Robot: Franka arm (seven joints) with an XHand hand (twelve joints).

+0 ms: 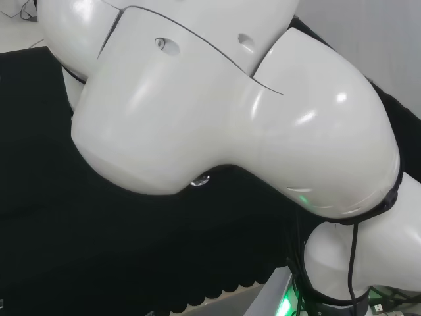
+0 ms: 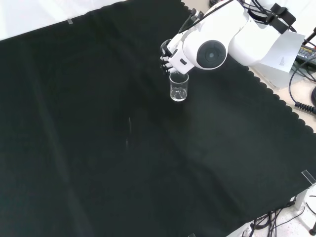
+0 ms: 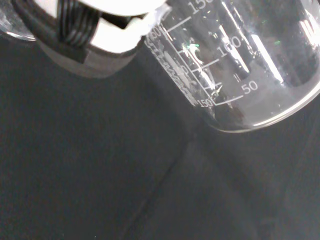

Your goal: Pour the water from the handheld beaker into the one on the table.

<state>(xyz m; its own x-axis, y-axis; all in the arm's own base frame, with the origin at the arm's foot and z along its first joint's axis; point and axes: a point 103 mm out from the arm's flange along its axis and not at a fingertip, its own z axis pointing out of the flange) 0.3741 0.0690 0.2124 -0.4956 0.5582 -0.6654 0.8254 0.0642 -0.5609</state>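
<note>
In the front view a clear beaker point(image 2: 178, 88) stands upright on the black cloth point(image 2: 98, 148) with a little water at its bottom. The hand point(image 2: 167, 59) hangs right over its rim with its fingers curled, half covered by the arm's white link point(image 2: 212, 52). The wrist view shows the handheld graduated beaker point(image 3: 240, 65) close up, slanted in the picture. Beside a black and white finger point(image 3: 75, 30) there is a sliver of a second clear vessel point(image 3: 12, 27), the beaker on the table, mostly hidden. There its tilt and contents cannot be made out.
The cloth's scalloped edge point(image 2: 276, 94) runs close to the right of the beaker in the front view, with cables point(image 2: 301, 98) and equipment beyond it. In the head view the arm's white links point(image 1: 217, 105) stand in front of the bench, and a small glint point(image 1: 200, 180) shows under them.
</note>
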